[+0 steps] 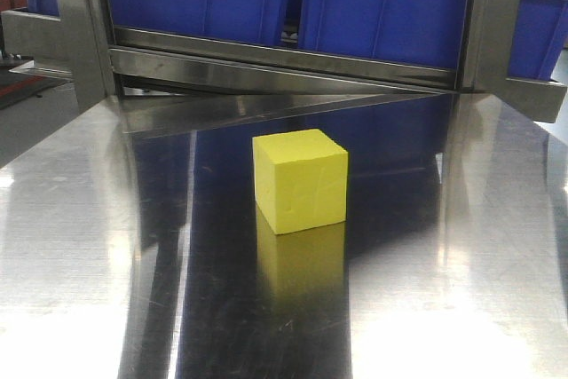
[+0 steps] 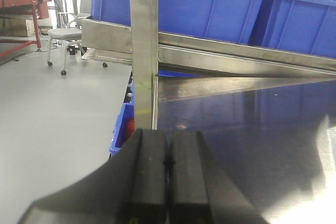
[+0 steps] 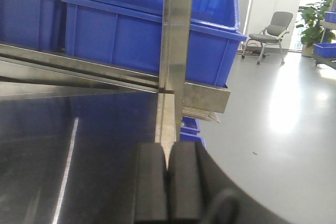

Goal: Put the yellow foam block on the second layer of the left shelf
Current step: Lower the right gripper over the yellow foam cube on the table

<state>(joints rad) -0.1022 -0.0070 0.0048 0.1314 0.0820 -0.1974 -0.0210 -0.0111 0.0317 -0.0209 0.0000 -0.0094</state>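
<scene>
Closest to the wrist cameras, clenched on nothing: the left gripper and the right gripper, each with black fingers pressed flat together. Only in the front view, resting alone near the middle of the shiny steel table, with no claw in sight: the yellow foam block, one face toward the camera, reflection below it. Farther back, blue bins on a steel shelf rail; beyond, visible only from the wrists, a wheeled stool at left, a grey chair and a plant at right.
</scene>
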